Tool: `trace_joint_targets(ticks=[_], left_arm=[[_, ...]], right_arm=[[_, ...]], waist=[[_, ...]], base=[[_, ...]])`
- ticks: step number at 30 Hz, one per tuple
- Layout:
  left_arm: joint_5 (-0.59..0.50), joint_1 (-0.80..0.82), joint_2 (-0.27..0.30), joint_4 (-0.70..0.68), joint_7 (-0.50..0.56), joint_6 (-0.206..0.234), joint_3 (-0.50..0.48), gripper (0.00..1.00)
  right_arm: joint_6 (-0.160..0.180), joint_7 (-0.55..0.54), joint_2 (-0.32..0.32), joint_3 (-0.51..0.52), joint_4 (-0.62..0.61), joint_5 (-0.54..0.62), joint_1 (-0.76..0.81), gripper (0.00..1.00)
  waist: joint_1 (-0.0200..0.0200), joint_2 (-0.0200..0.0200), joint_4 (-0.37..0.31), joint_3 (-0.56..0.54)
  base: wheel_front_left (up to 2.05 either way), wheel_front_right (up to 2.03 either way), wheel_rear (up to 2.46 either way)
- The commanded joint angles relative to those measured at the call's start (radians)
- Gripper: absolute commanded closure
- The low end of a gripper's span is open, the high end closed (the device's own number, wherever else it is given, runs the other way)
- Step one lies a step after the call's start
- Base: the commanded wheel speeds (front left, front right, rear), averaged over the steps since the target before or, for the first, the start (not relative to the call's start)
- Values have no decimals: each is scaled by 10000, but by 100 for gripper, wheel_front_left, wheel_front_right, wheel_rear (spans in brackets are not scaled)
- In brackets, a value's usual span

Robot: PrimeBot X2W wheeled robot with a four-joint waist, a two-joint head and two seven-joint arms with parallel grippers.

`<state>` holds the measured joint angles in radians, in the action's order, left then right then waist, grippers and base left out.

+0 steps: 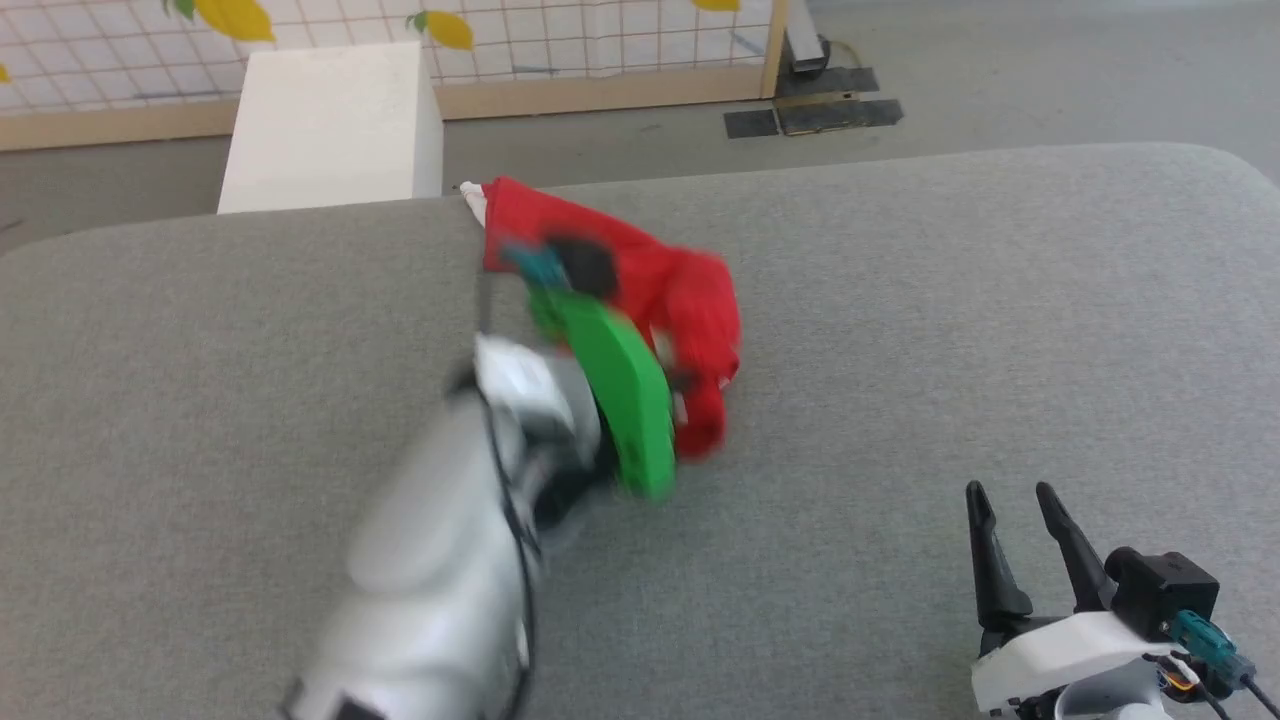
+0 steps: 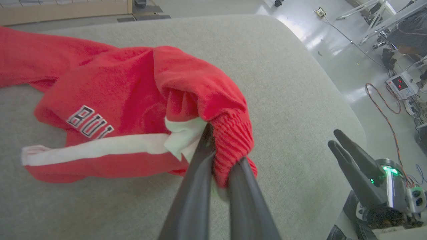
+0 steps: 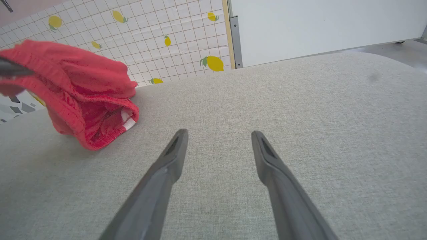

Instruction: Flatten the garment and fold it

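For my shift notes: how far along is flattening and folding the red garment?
Done: nothing yet; the garment is bunched, not flat. In hand: the left gripper pinches its ribbed edge, holding that part up from the grey surface. Left: spreading it flat and every fold; the right gripper hovers open.

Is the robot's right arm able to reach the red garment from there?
Probably yes. The right gripper is open, and just bare grey surface lies between it and the garment. The left gripper pinches one ribbed edge.
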<state>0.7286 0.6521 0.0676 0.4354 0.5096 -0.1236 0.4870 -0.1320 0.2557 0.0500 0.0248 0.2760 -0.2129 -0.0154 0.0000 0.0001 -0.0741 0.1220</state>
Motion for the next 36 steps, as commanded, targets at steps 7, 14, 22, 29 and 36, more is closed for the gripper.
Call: trace_joint_targets(ticks=[7, 14, 22, 29, 36], left_arm=[[1027, -2065, -165, 446, 140, -8, 1657, 0], [2643, -1656, -171, -603, -977, 677, 1178, 0], [887, -1550, 1662, -1069, -3997, 1601, -306, 0], [-75, -3007, 2645, -1516, -6898, 2294, -1290, 0], [-819, -5141, 2332, -2534, -7703, 2854, -2536, 0]], right_arm=[[13, 58, 3, -60, 1, -100, 219, 0], [13, 59, 3, -169, -8, -173, 265, 0], [13, 60, 3, -153, 71, -252, 453, 0], [13, -280, 3, -193, 303, -135, 581, 0], [13, -1591, 3, -175, 282, -44, 659, 0]], waist=[[0, -1, 50, -353], [0, -1, 447, -639], [0, -1, 705, -1006], [0, -1, 903, -1035], [0, -1, 1061, -945]], base=[[0, 0, 0], [0, 0, 0], [0, 0, 0], [0, 0, 0], [0, 0, 0]])
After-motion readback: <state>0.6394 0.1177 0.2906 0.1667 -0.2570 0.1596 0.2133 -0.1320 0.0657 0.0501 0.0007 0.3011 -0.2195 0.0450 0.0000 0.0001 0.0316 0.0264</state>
